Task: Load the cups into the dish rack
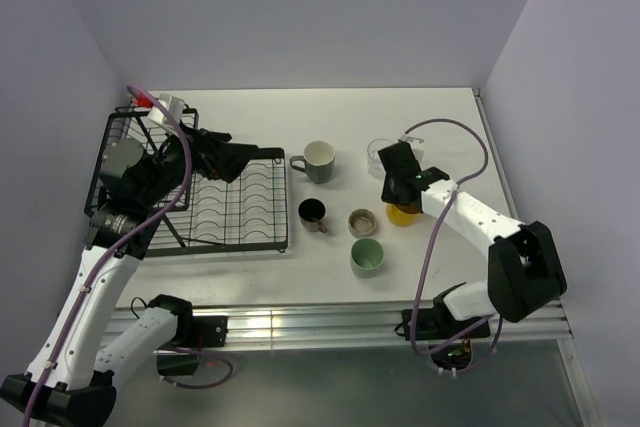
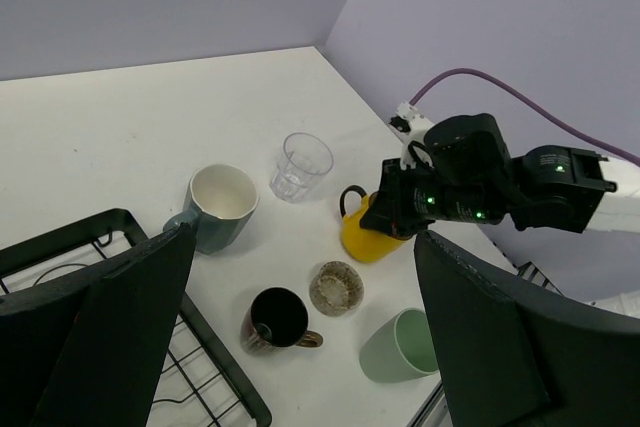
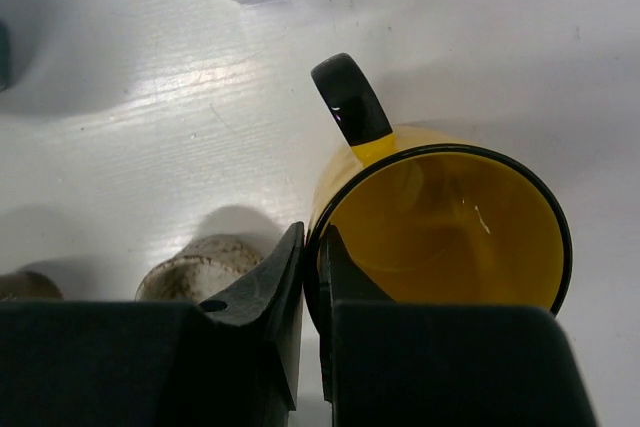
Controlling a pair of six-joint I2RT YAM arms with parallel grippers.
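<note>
The black wire dish rack (image 1: 283,202) lies at the left of the table; its corner also shows in the left wrist view (image 2: 215,367). My left gripper (image 1: 222,155) hovers over it, open and empty (image 2: 305,237). On the table stand the grey mug (image 1: 318,160), clear glass (image 1: 380,154), black mug (image 1: 313,212), beige-brown cup (image 1: 362,221) and pale green tumbler (image 1: 367,257). My right gripper (image 1: 398,187) is shut on the rim of the yellow mug (image 3: 440,227), one finger inside and one outside (image 3: 312,247). The mug's black handle points away from the fingers.
The small white and red block at the back left is part of my left arm. Side walls close in the table on the left and right. An aluminium rail (image 1: 300,322) runs along the front edge. A purple cable (image 1: 470,147) loops above the right arm.
</note>
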